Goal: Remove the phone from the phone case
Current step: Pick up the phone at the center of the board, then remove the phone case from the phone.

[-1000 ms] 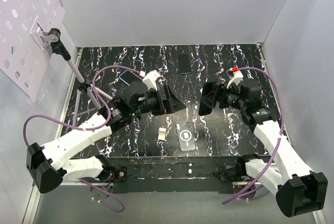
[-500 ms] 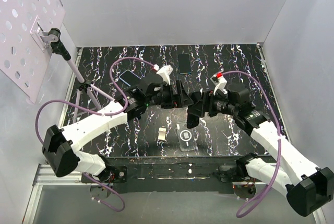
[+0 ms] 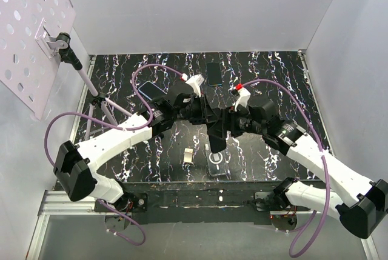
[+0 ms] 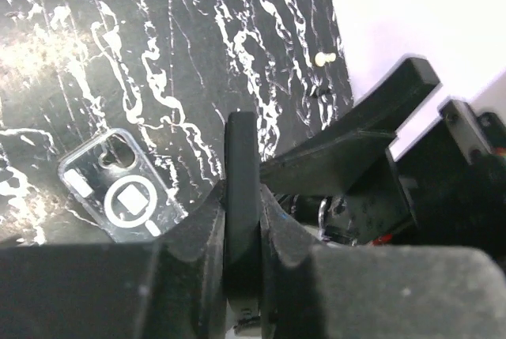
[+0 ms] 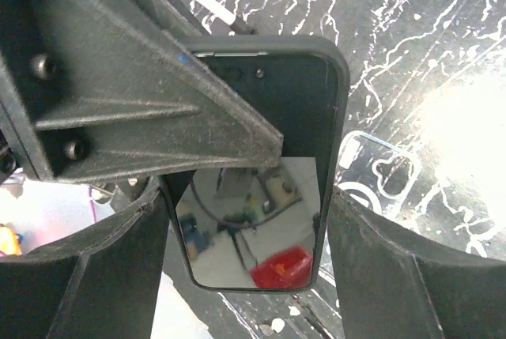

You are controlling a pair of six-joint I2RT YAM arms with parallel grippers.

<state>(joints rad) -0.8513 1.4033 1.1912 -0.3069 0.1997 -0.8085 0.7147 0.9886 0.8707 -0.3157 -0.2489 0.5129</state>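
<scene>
A dark phone (image 3: 214, 136) with a thick dark surround, possibly its case, hangs above the table's middle between both grippers. My right gripper (image 3: 228, 128) is shut on it across its width; in the right wrist view the phone (image 5: 310, 118) fills the gap between the fingers of that gripper (image 5: 247, 197). My left gripper (image 3: 205, 117) is shut on the phone's upper part. The left wrist view shows the phone (image 4: 241, 173) edge-on, pinched in the left gripper (image 4: 241, 209). A clear empty case (image 3: 217, 157) (image 4: 122, 197) (image 5: 381, 171) lies flat on the table below.
Two more phones lie further back, one (image 3: 213, 73) near the rear wall and one (image 3: 150, 90) to the left. A small white piece (image 3: 189, 156) sits left of the clear case. A thin stand (image 3: 91, 93) and a perforated panel (image 3: 30, 23) occupy the left side.
Both arms have swung in towards the middle and met over the clear case. The left gripper, open before, has shut on the phone that the right gripper carries.
</scene>
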